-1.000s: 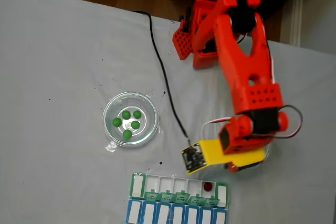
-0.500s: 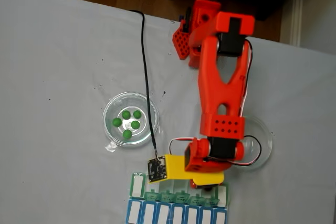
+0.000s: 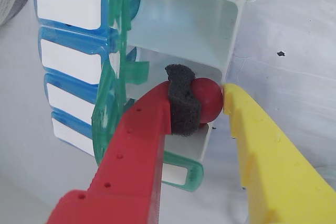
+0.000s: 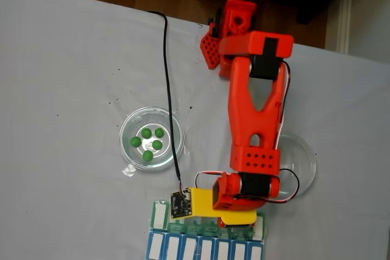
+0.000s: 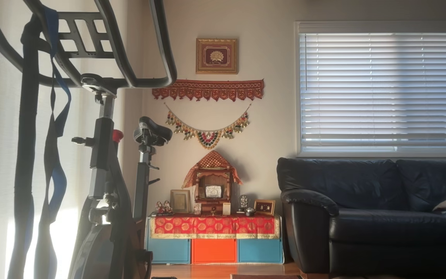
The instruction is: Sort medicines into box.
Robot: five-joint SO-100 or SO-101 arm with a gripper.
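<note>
One dark red ball (image 3: 209,99) sits pinched between the gripper's (image 3: 202,103) two fingers in the wrist view — a red finger with a black foam pad (image 3: 181,103) on one side, a yellow finger (image 3: 262,150) on the other, closed on the ball. The ball is round, smooth and matte, and it hangs at the mouth of an open white compartment of the pill organizer (image 3: 210,30); whether it touches the compartment floor cannot be told. The organizer's translucent green lids (image 3: 113,103) stand flipped open, and just beside them lies the blue-lidded row (image 3: 68,40) with white labels.

In the fixed view the red arm (image 4: 253,114) reaches down over the green-lidded organizer (image 4: 159,214) at the lower edge, its yellow jaw piece covering several compartments. Five bright green balls (image 4: 148,140) lie clustered in a clear round dish (image 4: 173,150) to the left of the arm, well apart from the organizer. A second clear dish (image 4: 304,159) shows partly behind the arm on the right.

Everything rests on a pale grey cloth-covered table (image 4: 61,89) dotted with tiny black specks; a black cable (image 4: 166,77) runs across it. The other view shows a living room — an exercise bike (image 5: 107,162), a dark leather sofa (image 5: 374,209), window blinds (image 5: 385,89) and a small decorated shrine (image 5: 212,182).
</note>
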